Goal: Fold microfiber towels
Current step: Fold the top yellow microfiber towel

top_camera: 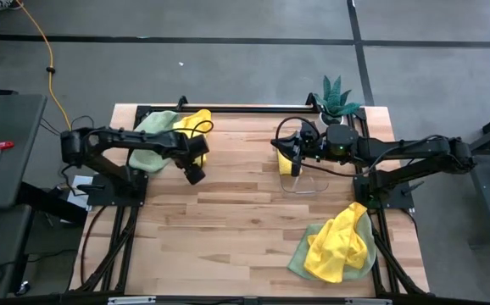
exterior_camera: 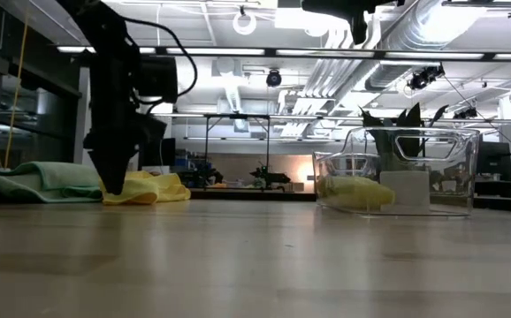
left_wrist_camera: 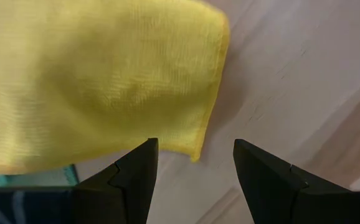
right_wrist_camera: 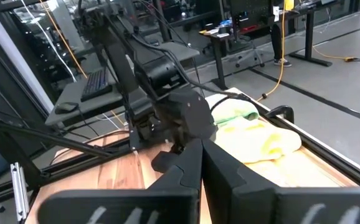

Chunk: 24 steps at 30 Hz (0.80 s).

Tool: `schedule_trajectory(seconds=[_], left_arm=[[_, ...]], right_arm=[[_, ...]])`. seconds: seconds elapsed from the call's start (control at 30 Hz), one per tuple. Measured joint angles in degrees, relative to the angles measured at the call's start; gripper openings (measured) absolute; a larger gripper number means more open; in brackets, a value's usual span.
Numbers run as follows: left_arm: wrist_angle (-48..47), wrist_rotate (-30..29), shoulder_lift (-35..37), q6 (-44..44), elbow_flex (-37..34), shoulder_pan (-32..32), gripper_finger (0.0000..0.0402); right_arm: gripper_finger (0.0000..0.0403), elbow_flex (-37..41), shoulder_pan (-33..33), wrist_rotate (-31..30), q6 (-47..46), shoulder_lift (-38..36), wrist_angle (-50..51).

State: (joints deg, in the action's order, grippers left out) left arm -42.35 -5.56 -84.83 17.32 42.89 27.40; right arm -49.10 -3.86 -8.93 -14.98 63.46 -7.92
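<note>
- At the table's far-left pile, you see the left pincer spread apart beside a yellow towel, positioned to grasp its edge.
- Right pincer hangs pressed together over the clear bin, idle.

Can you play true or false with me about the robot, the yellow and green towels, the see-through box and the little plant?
1. The left gripper is open, right by a yellow towel's corner. True.
2. The right gripper is holding a green towel. False: it is shut and empty, above the clear box.
3. Something yellow lies inside the clear box. True: the low view shows it.
4. The little plant stands in the middle of the table. False: it is at the table's far right corner.
5. All the towels are in one pile. False: one pile sits far left, another near right.
</note>
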Motion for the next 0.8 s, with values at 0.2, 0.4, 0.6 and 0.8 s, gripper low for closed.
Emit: schedule_trajectory(seconds=[0.2, 0.4, 0.6, 0.8], left_arm=[[0.0, 0.9, -3.5, 1.1, 0.0, 0.0, 0.0197], [0.5, 2.1, -5.1, -1.1, 0.2, 0.0, 0.0155], [1.8, 1.2, -5.1, -2.8, 0.1, -0.1, 0.0067], [2.1, 1.6, -4.1, -4.0, -0.1, -0.1, 0.0008]], right_arm=[[0.0, 0.0, 0.0, 0.0, -0.8, 0.0, 0.0], [0.0, 0.0, 0.0, -0.9, -3.4, 0.0, 0.0], [0.0, 0.0, 0.0, -1.6, -6.1, 0.0, 0.1], [0.0, 0.0, 0.2, -1.6, -6.2, 0.0, 0.2]])
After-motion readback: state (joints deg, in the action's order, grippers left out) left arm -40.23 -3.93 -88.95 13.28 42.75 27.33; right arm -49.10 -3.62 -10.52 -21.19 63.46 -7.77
